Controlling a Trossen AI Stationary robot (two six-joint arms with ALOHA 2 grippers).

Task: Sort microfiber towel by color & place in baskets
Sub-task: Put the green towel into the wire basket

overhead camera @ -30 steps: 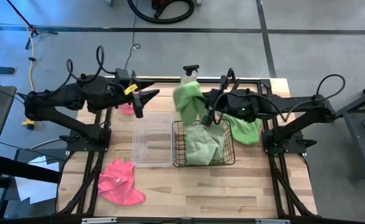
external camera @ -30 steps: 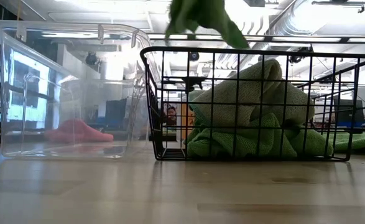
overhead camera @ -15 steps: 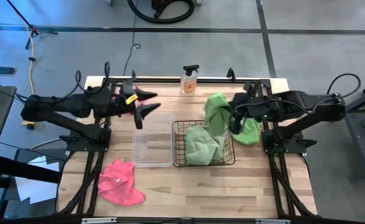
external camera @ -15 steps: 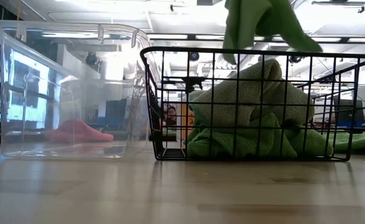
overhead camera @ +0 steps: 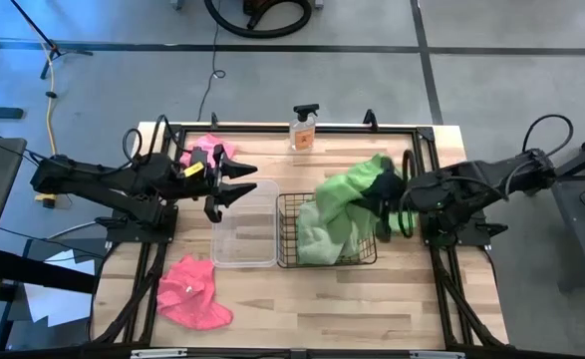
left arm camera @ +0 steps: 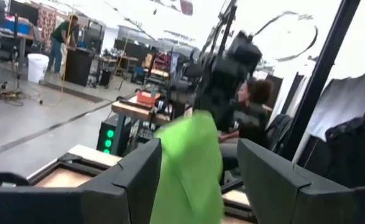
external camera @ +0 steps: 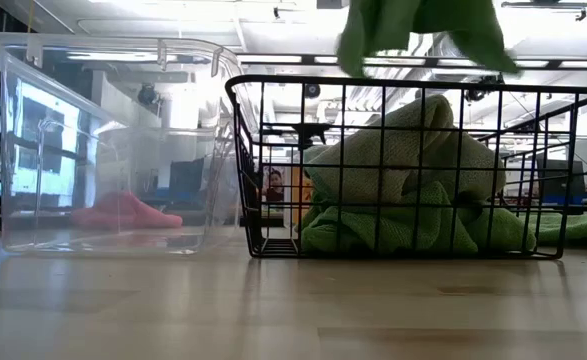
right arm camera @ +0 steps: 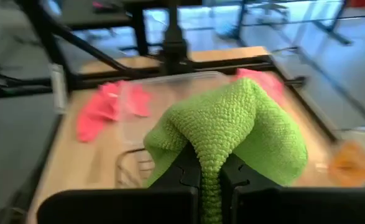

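Observation:
My right gripper is shut on a green towel, which hangs over the black wire basket. More green towels lie heaped inside that basket. My left gripper stands open with nothing between its fingers, above the far left corner of the clear tub. One pink towel lies flat on the table's near left. Another pink towel lies at the far left. My right gripper pinches a bunched fold of the green towel between its two fingers. They come from the table's right, slanting down. The cloth mounds over the fingertips. The towel is lifted clear, its loose ends hanging slack above the basket's rim.
A spray bottle stands at the table's far edge. One more green towel lies on the table to the right of the basket. The tub and basket stand side by side at mid-table. Bare wood lies along the near edge.
My right gripper has carried the green towel from beside the spray bottle toward the table's right and near edges; the towel now hangs over the basket. My left gripper has sunk and moved toward the near edge, to the tub's far corner, still open.

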